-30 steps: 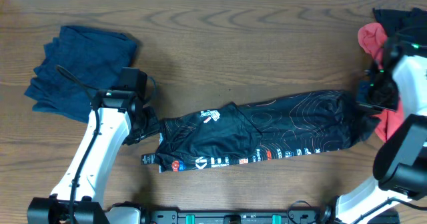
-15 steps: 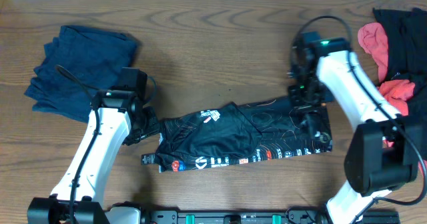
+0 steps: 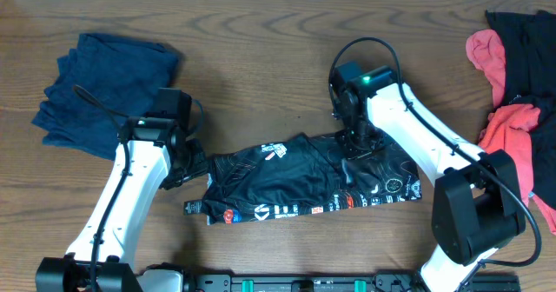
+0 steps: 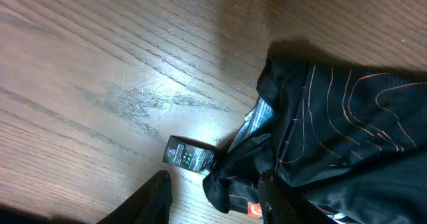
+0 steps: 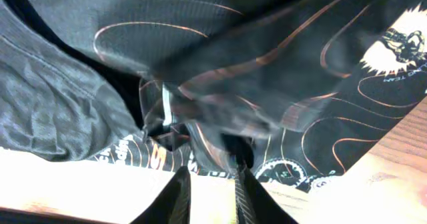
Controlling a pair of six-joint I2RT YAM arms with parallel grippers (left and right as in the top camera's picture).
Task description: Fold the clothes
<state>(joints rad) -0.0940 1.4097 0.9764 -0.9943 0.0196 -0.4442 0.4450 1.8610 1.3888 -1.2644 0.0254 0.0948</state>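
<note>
The black jersey (image 3: 287, 183) lies in the middle of the desk (image 3: 261, 75), the left end effector (image 3: 195, 165) stands half open at its left edge, and the right end effector (image 3: 356, 146), only a little open, is low over its folded right part.

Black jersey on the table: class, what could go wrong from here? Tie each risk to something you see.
The folded layer looks bunched at the right gripper; lifting away may drag the black jersey open. The tag juts out near the left gripper at a crumpled end, so the next fold may come out uneven.
</note>
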